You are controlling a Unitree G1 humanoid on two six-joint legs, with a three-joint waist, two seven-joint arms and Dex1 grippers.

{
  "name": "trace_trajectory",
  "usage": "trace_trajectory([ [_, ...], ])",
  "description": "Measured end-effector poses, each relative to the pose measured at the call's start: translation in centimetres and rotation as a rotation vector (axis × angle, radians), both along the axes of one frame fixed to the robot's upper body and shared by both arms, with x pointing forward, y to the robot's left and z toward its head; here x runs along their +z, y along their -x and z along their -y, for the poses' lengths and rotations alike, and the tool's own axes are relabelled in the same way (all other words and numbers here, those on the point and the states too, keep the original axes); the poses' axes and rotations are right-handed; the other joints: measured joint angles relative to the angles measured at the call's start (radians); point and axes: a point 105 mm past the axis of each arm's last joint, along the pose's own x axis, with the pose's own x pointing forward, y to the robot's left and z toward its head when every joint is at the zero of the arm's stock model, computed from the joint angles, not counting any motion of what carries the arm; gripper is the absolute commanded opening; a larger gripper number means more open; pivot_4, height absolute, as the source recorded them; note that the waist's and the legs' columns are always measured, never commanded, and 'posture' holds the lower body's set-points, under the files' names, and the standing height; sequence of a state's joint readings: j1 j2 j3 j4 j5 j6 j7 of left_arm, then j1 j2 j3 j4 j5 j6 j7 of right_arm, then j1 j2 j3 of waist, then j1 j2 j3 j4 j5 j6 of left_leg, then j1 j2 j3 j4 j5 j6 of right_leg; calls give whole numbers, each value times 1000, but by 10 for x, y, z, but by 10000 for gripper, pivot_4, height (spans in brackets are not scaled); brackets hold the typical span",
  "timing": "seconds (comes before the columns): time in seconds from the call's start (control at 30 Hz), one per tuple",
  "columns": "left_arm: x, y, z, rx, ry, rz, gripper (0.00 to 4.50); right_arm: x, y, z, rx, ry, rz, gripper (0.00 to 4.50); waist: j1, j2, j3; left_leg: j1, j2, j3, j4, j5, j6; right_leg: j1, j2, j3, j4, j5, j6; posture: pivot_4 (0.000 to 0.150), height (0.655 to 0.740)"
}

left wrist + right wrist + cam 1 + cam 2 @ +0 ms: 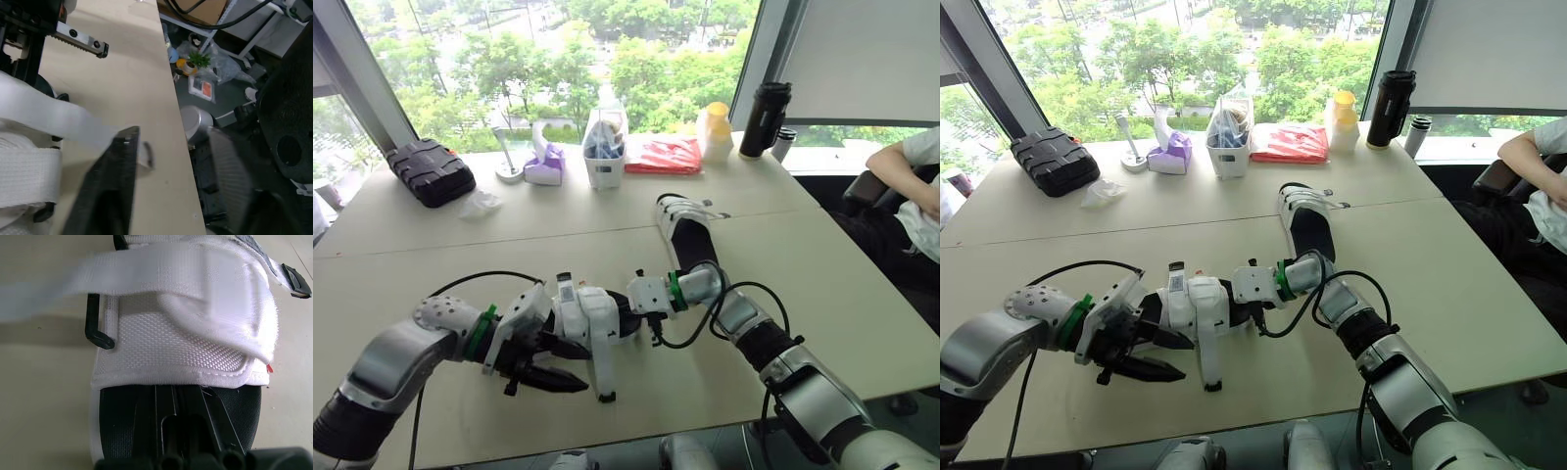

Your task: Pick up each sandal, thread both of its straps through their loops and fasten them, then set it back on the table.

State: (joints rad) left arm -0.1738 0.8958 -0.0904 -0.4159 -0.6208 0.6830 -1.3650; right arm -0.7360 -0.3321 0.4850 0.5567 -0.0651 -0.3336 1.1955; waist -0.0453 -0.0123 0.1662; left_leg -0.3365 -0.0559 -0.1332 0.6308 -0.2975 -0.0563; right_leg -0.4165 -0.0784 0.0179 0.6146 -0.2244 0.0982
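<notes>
**Sandal**, near one: black moulded sole with broad white woven-mesh straps. It sits at the front middle of the pale bench, between the two grippers. A flat black plastic loop stands at the side of the upper. One long white webbing strap hangs loose from the sandal towards the bench's front edge and ends in a small dark tip.

**Left gripper**: just left of the sandal, with its black tapered fingers apart and the loose strap lying by their tips.

**Right gripper**: against the sandal's right end, over the ribbed black footbed. I cannot tell whether it grips.

**Second sandal**: same make, lying flat beyond and right of the first.

**Far beyond the sandal, along the window side:**
- a ribbed black hard case to the left
- a purple tissue pack
- a white caddy
- a red packet
- a yellow-capped bottle
- a black tumbler

**Person**: seated well to the right of the sandal.
</notes>
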Motion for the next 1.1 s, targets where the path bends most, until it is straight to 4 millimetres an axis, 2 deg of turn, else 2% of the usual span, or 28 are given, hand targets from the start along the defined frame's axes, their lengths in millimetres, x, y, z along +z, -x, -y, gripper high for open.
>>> trace_trajectory([
  [0.2, -13, 24, -14, 33, -35, -86, 26878, 0, -1, 1, -4, 3, -2, 0, 1, 0, 0, 0, 1, 0, 0, 0, 0, 0, 0, 0, 0, -1, 0, 1500, 7400],
  [0.3, -25, 33, -25, 112, -32, -159, 26878, -1, 0, 0, -3, 0, -3, 0, 0, 2, 0, 1, 1, 0, 0, 0, 0, 0, 0, 1, 0, -1, 0, 1500, 7400],
  [0.37, -34, 36, -23, 170, 6, -192, 26878, -1, -1, 2, -3, 4, -4, 0, 1, 2, 0, 1, 1, 0, 0, 0, 0, 1, -1, 0, 0, -2, 0, 1500, 7400],
  [0.47, -38, 29, -12, 256, 92, -186, 26878, -2, -1, 2, -10, 3, -6, 0, 3, -1, -1, 1, 1, -1, 1, 0, 0, 2, -1, -1, 0, -1, 0, 1500, 7400],
  [0.57, -44, 20, -10, 329, 105, -153, 26878, -2, 0, 2, -10, 2, -7, 0, 3, 1, -2, 3, 1, 0, 0, 0, 0, 3, -1, 0, 0, -2, 0, 1500, 7400],
  [0.7, -52, 8, 11, 430, 209, -131, 26878, -4, 2, 3, -10, 1, -10, 0, 4, 1, -3, 2, 0, -1, 0, 0, 0, 3, -1, -1, -2, 0, -1, 1500, 7400],
  [0.77, -58, 4, 13, 467, 213, -126, 26878, -4, 2, 3, -12, 2, -13, 0, 5, 2, -3, 2, 0, -1, 0, 0, 0, 3, -1, -1, -1, 0, -1, 1500, 7400],
  [1.1, -61, -2, 32, 474, 239, -137, 26878, -3, 3, 6, -20, 9, -12, 0, 8, 2, -3, 2, 0, -1, 0, 0, 1, 3, -2, -1, -2, -1, 1, 1500, 7400],
])
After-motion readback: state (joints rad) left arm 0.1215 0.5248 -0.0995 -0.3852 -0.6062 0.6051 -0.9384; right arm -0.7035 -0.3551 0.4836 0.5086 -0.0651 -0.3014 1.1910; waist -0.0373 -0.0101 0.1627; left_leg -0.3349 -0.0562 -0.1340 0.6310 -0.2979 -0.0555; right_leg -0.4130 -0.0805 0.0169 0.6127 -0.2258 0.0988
